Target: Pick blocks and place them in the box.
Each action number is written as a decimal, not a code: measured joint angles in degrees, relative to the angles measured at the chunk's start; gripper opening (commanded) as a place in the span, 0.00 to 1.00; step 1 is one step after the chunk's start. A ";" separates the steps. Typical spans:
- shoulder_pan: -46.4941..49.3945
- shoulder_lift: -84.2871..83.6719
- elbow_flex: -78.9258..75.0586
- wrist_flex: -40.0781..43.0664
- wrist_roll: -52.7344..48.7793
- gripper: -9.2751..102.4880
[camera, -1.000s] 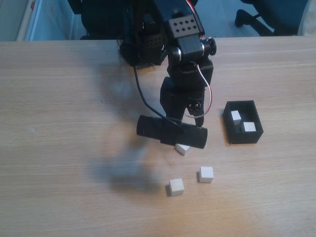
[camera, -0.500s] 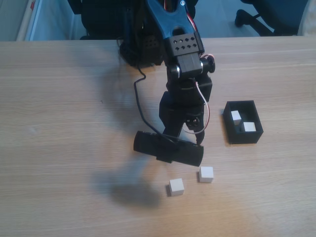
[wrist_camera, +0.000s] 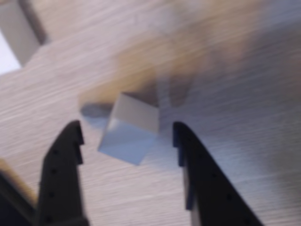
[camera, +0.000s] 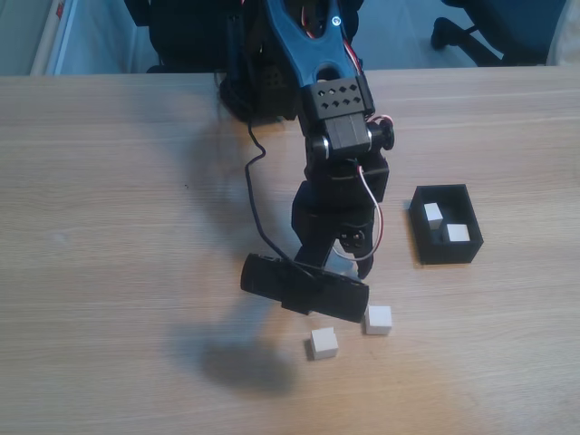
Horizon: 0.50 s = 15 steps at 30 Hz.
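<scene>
In the wrist view my gripper (wrist_camera: 127, 128) is open, its two black fingers (wrist_camera: 63, 169) either side of a white block (wrist_camera: 129, 128) that lies turned at an angle on the wood; I cannot tell if they touch it. In the fixed view the arm (camera: 337, 172) leans down over the table, and its black wrist camera (camera: 304, 288) hides part of that block. Two more white blocks (camera: 323, 343) (camera: 378, 319) lie just in front of the arm. The black box (camera: 422, 231) stands to the right with two white blocks (camera: 433, 214) (camera: 457, 233) inside.
The arm's base (camera: 263, 86) stands at the table's far edge, with a black cable (camera: 256, 195) hanging from it. Bare wooden table (camera: 109, 272) stretches to the left. A chair base (camera: 471, 32) shows beyond the far edge.
The arm has reached lower and nearer the front of the table. The block that showed beside the wrist camera is now partly hidden behind it. The other blocks and box have not moved.
</scene>
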 measured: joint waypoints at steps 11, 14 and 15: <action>-0.26 -0.62 -0.53 0.00 1.67 0.12; -0.70 -0.62 -0.53 0.00 1.67 0.09; -0.79 -0.70 -0.53 0.00 1.67 0.08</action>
